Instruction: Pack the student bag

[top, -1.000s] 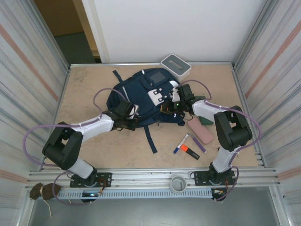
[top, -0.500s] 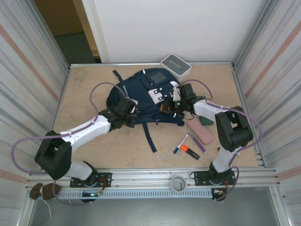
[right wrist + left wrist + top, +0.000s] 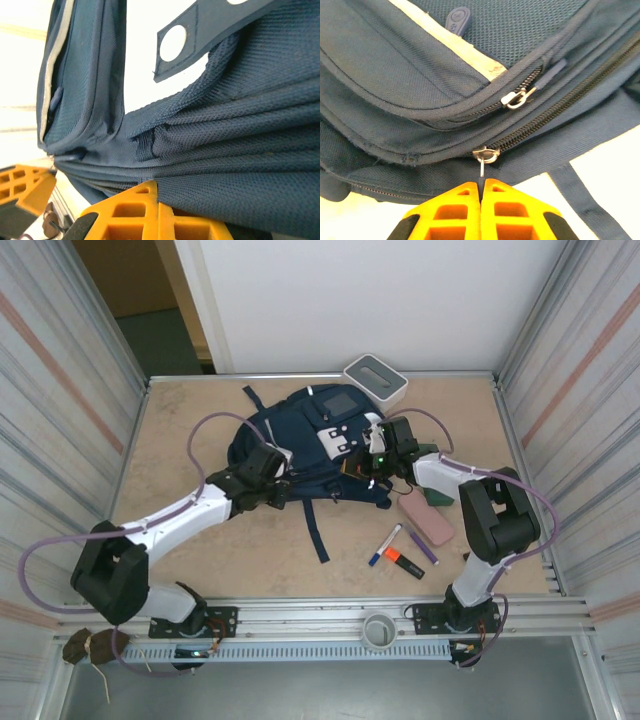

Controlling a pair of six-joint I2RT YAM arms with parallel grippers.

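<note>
We log the student bag (image 3: 310, 445) flat at upper centre, long axis roughly left-right, front pocket toward the top edge. Left gripper (image 3: 481, 184) clenches a zipper pull (image 3: 484, 159); right gripper (image 3: 157, 195) pinches bag fabric. Bare table (image 3: 180, 430) lies left, markers (image 3: 400, 552) lower right

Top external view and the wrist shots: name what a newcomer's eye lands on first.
The navy backpack sprawls mid-table, with an arm reaching into it from either side. Up close, the left claw is shut on a metal zipper pull at the bag's near edge, while the right claw pinches a fold of its fabric. Right of the bag lie a pink pencil case and loose markers.
</note>
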